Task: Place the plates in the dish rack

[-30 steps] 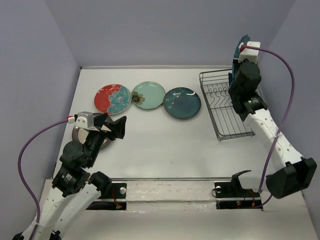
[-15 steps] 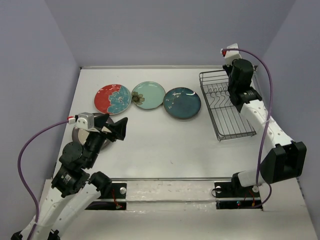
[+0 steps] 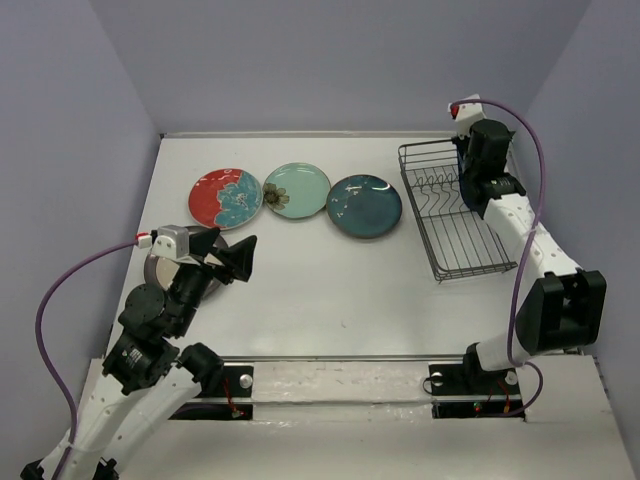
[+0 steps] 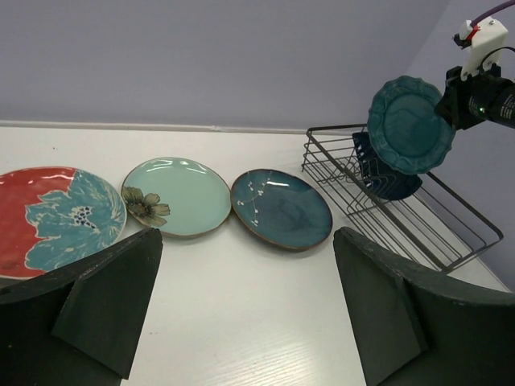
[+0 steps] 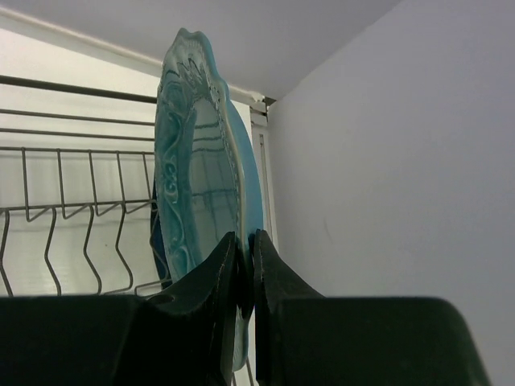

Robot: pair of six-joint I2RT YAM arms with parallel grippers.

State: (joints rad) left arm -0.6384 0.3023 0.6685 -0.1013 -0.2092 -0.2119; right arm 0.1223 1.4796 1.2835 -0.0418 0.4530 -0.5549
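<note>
My right gripper [image 5: 245, 249] is shut on the rim of the teal scalloped plate [image 5: 201, 161]. It holds the plate on edge above the far end of the dish rack [image 3: 440, 272]; the left wrist view shows this plate [image 4: 410, 125] raised over the rack [image 4: 451, 229]. A navy plate [image 4: 388, 183] stands upright in the rack just below it. The red-and-blue floral plate [image 3: 226, 197], the mint plate [image 3: 296, 190] and the dark teal plate [image 3: 364, 206] lie flat in a row. My left gripper [image 3: 228, 255] is open and empty above the table.
A grey-brown plate [image 3: 158, 270] lies at the left, partly under my left arm. The right wall stands close behind the rack. The back wall runs just beyond the row of plates.
My right arm has swung the scalloped plate down from high at the back to just over the rack's far end. The left arm has not moved.
</note>
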